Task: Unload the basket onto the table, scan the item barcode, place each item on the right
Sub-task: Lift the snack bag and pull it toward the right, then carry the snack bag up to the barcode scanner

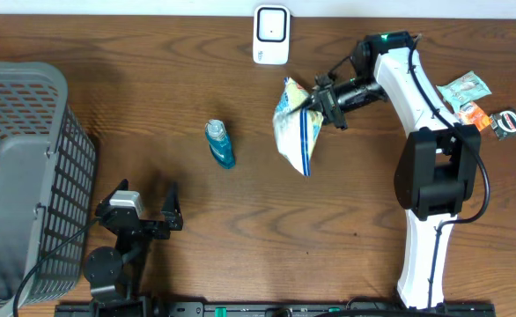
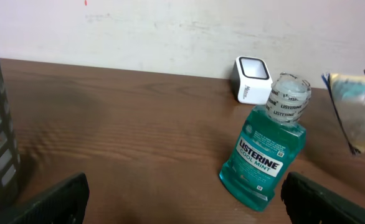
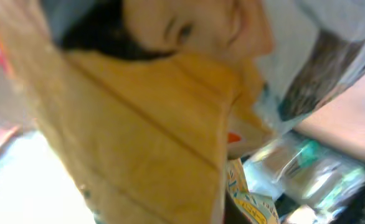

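Right gripper (image 1: 315, 106) pinches the snack bag (image 1: 293, 134); we should present its printed side flat to the scanner (image 1: 270, 35). Left gripper (image 1: 145, 194) gapes wide.

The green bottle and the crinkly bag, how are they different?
The bottle stands untouched on the table; the bag is held by the right gripper. The bottle is see-through teal; the bag is pale with a blue stripe. The bottle looks smaller than the bag. Both have printing on them.
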Available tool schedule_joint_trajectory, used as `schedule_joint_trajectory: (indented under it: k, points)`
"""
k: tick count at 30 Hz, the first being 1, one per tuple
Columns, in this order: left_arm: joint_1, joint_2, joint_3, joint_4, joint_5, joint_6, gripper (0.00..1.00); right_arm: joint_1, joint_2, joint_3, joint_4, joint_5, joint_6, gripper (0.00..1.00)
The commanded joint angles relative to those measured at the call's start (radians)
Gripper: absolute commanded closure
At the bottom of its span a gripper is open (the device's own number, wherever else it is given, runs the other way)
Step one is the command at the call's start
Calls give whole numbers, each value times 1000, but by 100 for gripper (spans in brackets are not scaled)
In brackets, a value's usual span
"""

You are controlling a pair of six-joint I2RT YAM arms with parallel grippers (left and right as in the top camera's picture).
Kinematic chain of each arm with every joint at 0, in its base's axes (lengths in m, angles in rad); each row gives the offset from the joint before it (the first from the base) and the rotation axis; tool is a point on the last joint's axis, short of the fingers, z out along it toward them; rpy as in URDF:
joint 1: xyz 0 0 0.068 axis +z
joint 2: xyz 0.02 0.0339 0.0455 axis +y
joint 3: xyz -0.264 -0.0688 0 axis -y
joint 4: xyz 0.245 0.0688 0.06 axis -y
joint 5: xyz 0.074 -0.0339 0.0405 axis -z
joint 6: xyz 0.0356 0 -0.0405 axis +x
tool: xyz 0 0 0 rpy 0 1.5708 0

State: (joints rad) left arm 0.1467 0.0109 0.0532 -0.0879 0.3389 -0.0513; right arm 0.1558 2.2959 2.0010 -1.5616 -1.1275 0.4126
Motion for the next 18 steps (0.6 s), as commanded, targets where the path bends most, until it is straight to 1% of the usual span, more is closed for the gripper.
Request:
schedule_joint_trajectory:
  k: [1, 6, 8, 9, 11, 12, 14, 18]
  points:
    - [-2, -5, -18, -28, 16, 9, 2, -19, 5, 10, 14, 330, 24, 99]
    - [-2, -5, -18, -28, 16, 8, 2, -20, -57, 24, 42, 499, 27, 99]
    - [-2, -5, -18, -28, 16, 9, 2, -18, -111, 31, 97, 601, 77, 99]
    - [-2, -5, -18, -28, 16, 9, 2, -14, -143, 31, 140, 665, 127, 99]
    - [-2, -5, -18, -28, 16, 8, 2, -3, -195, 31, 230, 746, 180, 98]
    - [-2, -5, -18, -28, 16, 9, 2, 16, -231, 31, 343, 789, 180, 98]
    - [-2, -5, -18, -28, 16, 8, 2, 43, -245, 31, 435, 821, 159, 98]
    - [-2, -5, -18, -28, 16, 8, 2, 89, -229, 26, 602, 819, 127, 99]
